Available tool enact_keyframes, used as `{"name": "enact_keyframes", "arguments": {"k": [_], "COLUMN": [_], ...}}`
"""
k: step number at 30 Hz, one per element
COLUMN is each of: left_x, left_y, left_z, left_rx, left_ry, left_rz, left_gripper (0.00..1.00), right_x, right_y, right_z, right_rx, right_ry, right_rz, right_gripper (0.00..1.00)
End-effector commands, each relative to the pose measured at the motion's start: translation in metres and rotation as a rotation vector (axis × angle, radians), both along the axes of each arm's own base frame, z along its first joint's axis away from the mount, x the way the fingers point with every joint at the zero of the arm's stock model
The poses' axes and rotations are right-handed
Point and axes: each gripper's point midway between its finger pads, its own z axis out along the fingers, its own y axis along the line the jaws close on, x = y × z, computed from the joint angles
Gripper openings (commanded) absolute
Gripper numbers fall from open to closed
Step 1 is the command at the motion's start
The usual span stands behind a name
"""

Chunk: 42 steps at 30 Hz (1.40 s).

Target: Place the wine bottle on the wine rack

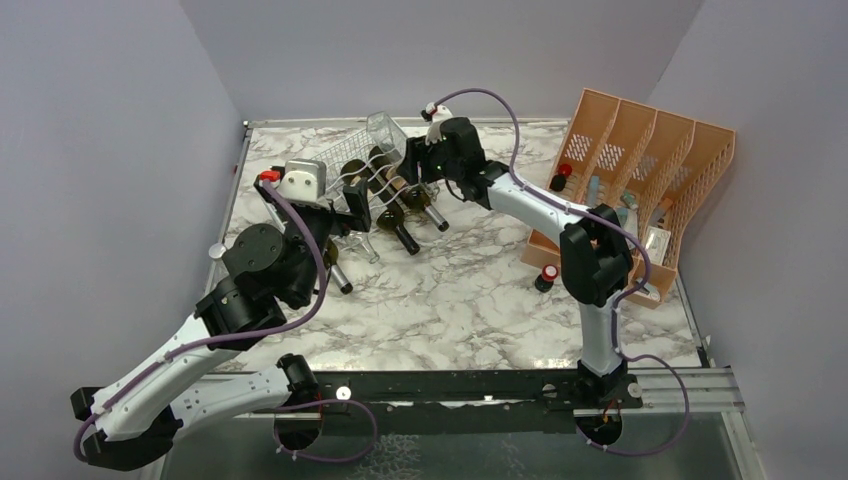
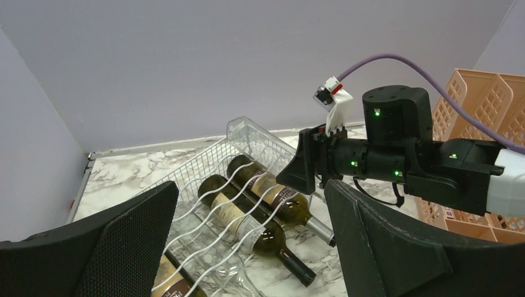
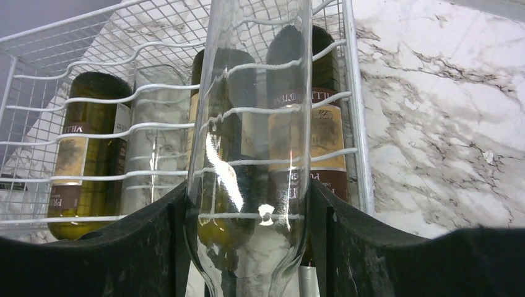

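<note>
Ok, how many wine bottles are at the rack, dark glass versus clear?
Dark bottles: 3
Clear bottles: 2, one lying in the rack, one held by the right gripper
Total: 5

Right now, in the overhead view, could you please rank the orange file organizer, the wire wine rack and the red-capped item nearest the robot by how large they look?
1. orange file organizer, largest
2. wine rack, somewhat smaller
3. red-capped item, by far the smallest
</note>
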Motion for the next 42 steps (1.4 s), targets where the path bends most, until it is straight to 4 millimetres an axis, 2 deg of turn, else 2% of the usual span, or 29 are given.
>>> {"name": "enact_keyframes", "arguments": {"k": [1,8,10,13,16,20,23,29,32,33,35,38,42], "left_x": [-0.001,0.000,0.000,-0.003,-0.009,-0.015,-0.017,-0.018,-0.020,-0.020,-0.023,-0.026,-0.030], "left_y": [-0.003,-0.005,-0.005,0.001,0.013,0.019,0.022,0.027,0.028,0.027,0.029,0.028,0.028], "left_z": [-0.002,-0.002,-0.001,0.013,0.034,0.051,0.058,0.072,0.081,0.082,0.091,0.095,0.096], "left_rx": [0.014,0.003,0.005,0.007,-0.036,-0.060,-0.059,-0.060,-0.074,-0.079,-0.106,-0.135,-0.159], "left_ry": [0.005,0.011,0.014,-0.001,-0.039,-0.075,-0.088,-0.110,-0.121,-0.121,-0.127,-0.117,-0.095], "left_rz": [-0.014,-0.017,-0.019,-0.011,-0.006,-0.019,-0.015,-0.008,-0.012,-0.017,-0.027,-0.049,-0.067], "left_gripper": [0.96,0.96,0.96,0.96,0.96,0.96,0.96,0.96,0.96,0.96,0.96,0.96,0.96], "right_x": [0.015,0.021,0.023,0.028,0.030,0.025,0.019,0.007,-0.012,-0.024,-0.051,-0.098,-0.172], "right_y": [0.011,0.013,0.011,0.010,0.009,0.008,0.006,-0.008,-0.007,-0.004,0.006,0.030,0.071], "right_z": [0.027,0.013,0.010,0.010,0.010,0.011,0.020,0.047,0.059,0.068,0.072,0.082,0.095], "right_rx": [0.045,0.023,0.012,-0.018,-0.042,-0.044,-0.036,-0.029,0.007,0.036,0.073,0.122,0.196], "right_ry": [-0.077,-0.063,-0.062,-0.066,-0.071,-0.069,-0.077,-0.113,-0.098,-0.101,-0.100,-0.122,-0.175], "right_rz": [0.000,-0.007,-0.018,-0.030,-0.028,-0.011,0.001,-0.018,0.032,0.064,0.127,0.233,0.373], "right_gripper": [0.13,0.30,0.32,0.36,0.48,0.70,0.82,0.88,0.88,0.87,0.85,0.81,0.77]}}
